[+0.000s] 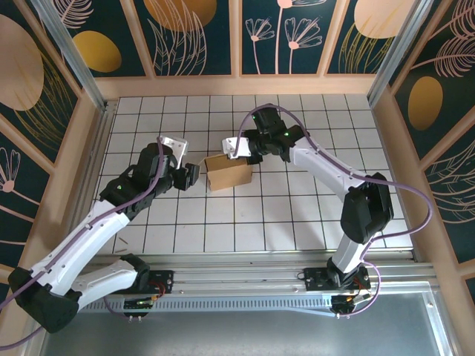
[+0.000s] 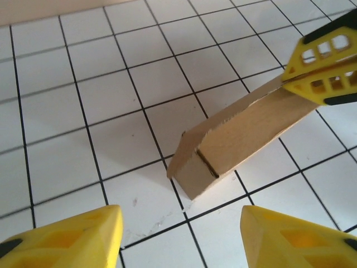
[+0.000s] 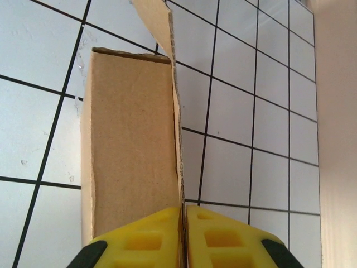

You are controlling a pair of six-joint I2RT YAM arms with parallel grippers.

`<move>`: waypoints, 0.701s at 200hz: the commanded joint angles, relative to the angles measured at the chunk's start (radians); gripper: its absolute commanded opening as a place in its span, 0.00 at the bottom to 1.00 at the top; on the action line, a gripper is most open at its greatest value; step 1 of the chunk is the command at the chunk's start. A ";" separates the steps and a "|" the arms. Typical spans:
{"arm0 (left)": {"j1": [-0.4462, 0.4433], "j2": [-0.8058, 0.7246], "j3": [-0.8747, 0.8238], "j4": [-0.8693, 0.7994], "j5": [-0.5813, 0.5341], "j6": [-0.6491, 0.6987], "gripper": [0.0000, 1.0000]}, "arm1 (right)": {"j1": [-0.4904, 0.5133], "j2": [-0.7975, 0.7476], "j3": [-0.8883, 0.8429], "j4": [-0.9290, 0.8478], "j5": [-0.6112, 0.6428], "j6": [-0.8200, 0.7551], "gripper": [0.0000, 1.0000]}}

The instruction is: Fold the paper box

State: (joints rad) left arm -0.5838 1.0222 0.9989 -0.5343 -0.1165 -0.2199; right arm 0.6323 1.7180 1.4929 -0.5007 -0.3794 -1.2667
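The paper box (image 1: 228,172) stands as a low brown cardboard block on the white tiled table (image 1: 297,215). Everything else is placed here from the box.

The right gripper (image 1: 237,150) reaches in at the box's far side. Its two yellow fingers (image 3: 150,237) are pressed together on a thin panel of cardboard that stands up along one long side of the box (image 3: 131,145), so the panel's edge is sandwiched between them with no gap showing. In the left wrist view the same gripper (image 2: 285,80) bites the top edge at the far end of the box (image 2: 240,139).

The left gripper (image 1: 191,174) sits just beside the box's left end and does not touch it. Its jaws are parted to a middling width (roughly half of what they could span), and the left gripper (image 2: 179,212) has only bare tile between its fingertips (image 2: 106,223). The nearest corner of the box lies just beyond them, and a short dark crease runs across that end.
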 commanded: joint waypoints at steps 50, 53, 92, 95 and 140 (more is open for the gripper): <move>0.106 0.091 -0.043 0.106 0.166 -0.079 0.57 | 0.013 0.014 0.036 -0.072 0.045 0.119 0.10; 0.121 0.096 -0.049 0.117 0.198 -0.079 0.57 | 0.013 0.013 0.034 -0.073 0.045 0.119 0.10; 0.161 0.168 -0.050 0.195 0.351 0.044 0.59 | 0.013 0.017 0.043 -0.087 0.038 0.123 0.10; 0.167 0.173 -0.053 0.199 0.359 0.058 0.59 | 0.012 0.018 0.044 -0.088 0.037 0.124 0.10; 0.251 0.291 -0.032 0.275 0.361 0.186 0.64 | 0.012 0.025 0.066 -0.106 0.021 0.127 0.10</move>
State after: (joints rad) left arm -0.3660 1.2598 0.9478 -0.3302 0.2150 -0.1230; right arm 0.6369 1.7218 1.5215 -0.5529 -0.3412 -1.1641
